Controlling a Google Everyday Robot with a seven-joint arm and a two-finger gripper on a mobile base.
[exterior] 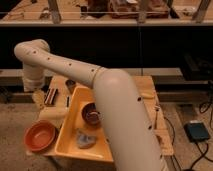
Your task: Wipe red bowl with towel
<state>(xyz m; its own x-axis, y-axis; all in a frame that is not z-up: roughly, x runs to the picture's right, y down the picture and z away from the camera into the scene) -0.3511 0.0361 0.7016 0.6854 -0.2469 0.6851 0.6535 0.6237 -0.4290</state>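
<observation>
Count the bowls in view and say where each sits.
2. The red bowl sits at the table's near-left corner; the dark bowl is in the yellow tray. The arm may hide more. The gripper hangs over the table's left end.

Wooden table [150, 82] mid-scene on speckled floor [15, 120]. Yellow tray [67, 127] takes up its near-left part, w/ a small dark brown bowl [91, 114] upright inside, toward the tray's far side. Just past the tray's far-left corner: small dark cup [70, 85]. Left of that, a dark ridged obj [50, 96], can't tell what. Thin dark stick [67, 101] just beside tray's left wall. Right side of table: long thin utensil [156, 117] lying near-to-far, pale item [146, 94] beyond it. Floor, right: black box [197, 131] w/ cables. Far bkgd: long bench [100, 22] w/ clutter.
</observation>
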